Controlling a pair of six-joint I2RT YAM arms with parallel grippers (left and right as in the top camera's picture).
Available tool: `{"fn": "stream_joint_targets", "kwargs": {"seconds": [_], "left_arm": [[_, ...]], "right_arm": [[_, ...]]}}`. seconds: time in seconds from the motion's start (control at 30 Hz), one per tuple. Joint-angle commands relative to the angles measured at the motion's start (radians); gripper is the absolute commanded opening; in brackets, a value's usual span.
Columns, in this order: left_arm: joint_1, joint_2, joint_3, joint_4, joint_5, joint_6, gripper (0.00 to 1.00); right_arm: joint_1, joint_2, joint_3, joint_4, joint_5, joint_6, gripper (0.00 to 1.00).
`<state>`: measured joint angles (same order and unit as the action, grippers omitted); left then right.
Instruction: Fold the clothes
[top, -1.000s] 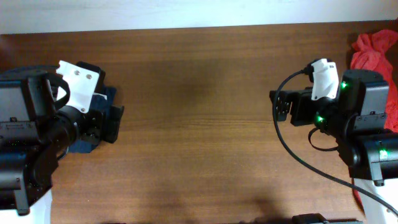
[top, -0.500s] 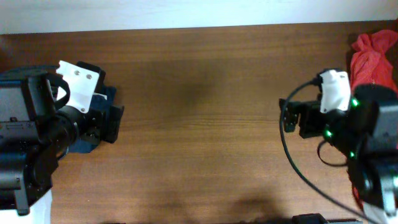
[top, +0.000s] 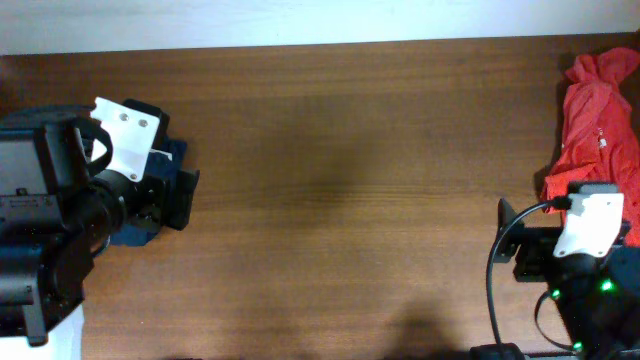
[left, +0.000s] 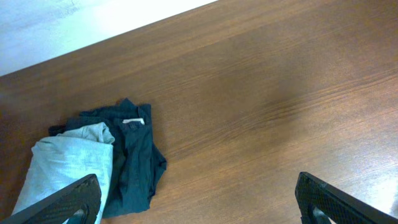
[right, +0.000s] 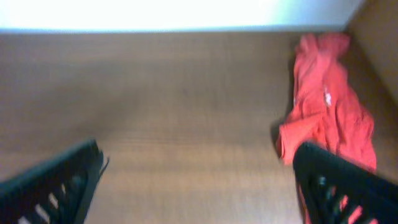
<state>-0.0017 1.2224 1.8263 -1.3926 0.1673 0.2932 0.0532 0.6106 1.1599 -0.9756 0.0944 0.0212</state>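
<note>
Currently, where is the pale grey-blue T-shirt (left: 65, 162)? (Operator)

At the left end of the desk (left: 261, 81), bunched up and not folded. It touches and partly overlaps a dark navy garment (left: 137, 149) lying just right of it. Nothing grips it. (Technician)

Status of the left pincer (left: 198, 183)? (Operator)

Jaws spread wide, holding nothing. It hangs above the desk. In the left wrist view one jaw crosses the near edge of the T-shirt, but does not touch it. (Technician)

Status of the right pincer (right: 196, 152)? (Operator)

Jaws spread wide, holding nothing. It sits at the near right of the desk, well apart from the T-shirt. A crumpled red-orange garment (top: 595, 120) lies along the right edge, just beyond that pincer on its far side. The right wrist view is blurred. (Technician)
</note>
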Motion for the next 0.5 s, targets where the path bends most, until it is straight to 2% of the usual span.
{"fn": "stream_joint_targets", "kwargs": {"seconds": [0.0, 0.2, 0.47], "left_arm": [[-0.005, -0.002, 0.006, 0.0, -0.007, 0.015, 0.99], [-0.005, -0.002, 0.006, -0.001, -0.007, 0.015, 1.0], [-0.005, -0.002, 0.006, -0.001, -0.007, 0.015, 0.99]], "right_arm": [[0.005, -0.092, -0.163, 0.06, 0.053, -0.006, 0.99], [0.005, -0.276, -0.457, 0.183, 0.049, -0.006, 0.99], [0.005, -0.501, -0.721, 0.236, 0.049, -0.006, 0.99]]}}
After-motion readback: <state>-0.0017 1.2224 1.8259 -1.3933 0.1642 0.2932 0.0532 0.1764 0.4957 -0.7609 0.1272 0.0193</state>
